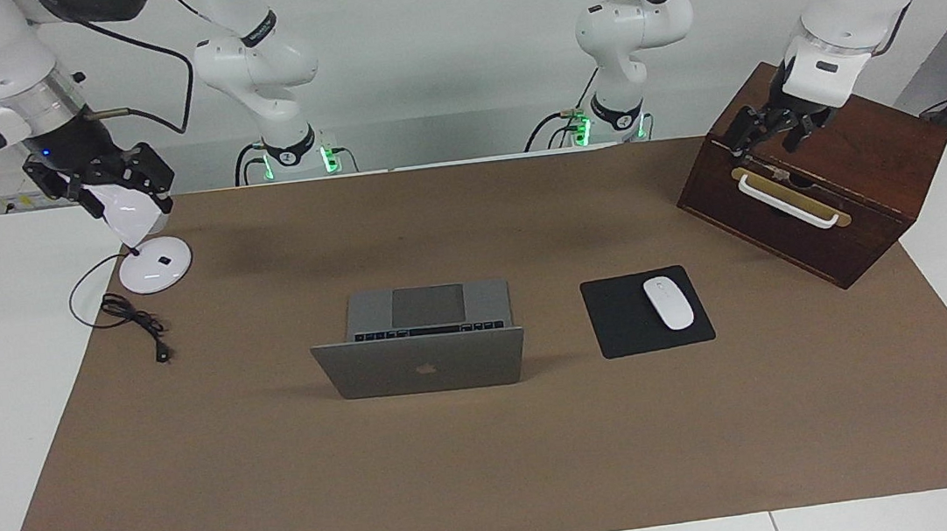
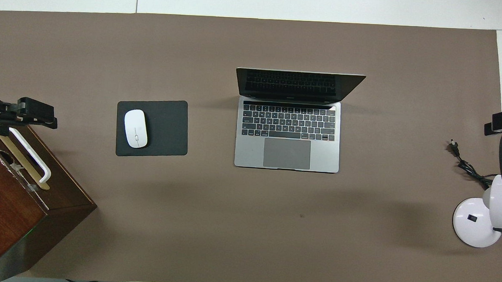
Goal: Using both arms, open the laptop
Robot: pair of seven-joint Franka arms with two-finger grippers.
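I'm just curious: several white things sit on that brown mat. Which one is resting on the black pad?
The small white oval computer mouse lies on the black rectangular mouse pad. The white round-based desk lamp stands directly on the brown mat, at the right arm's end.
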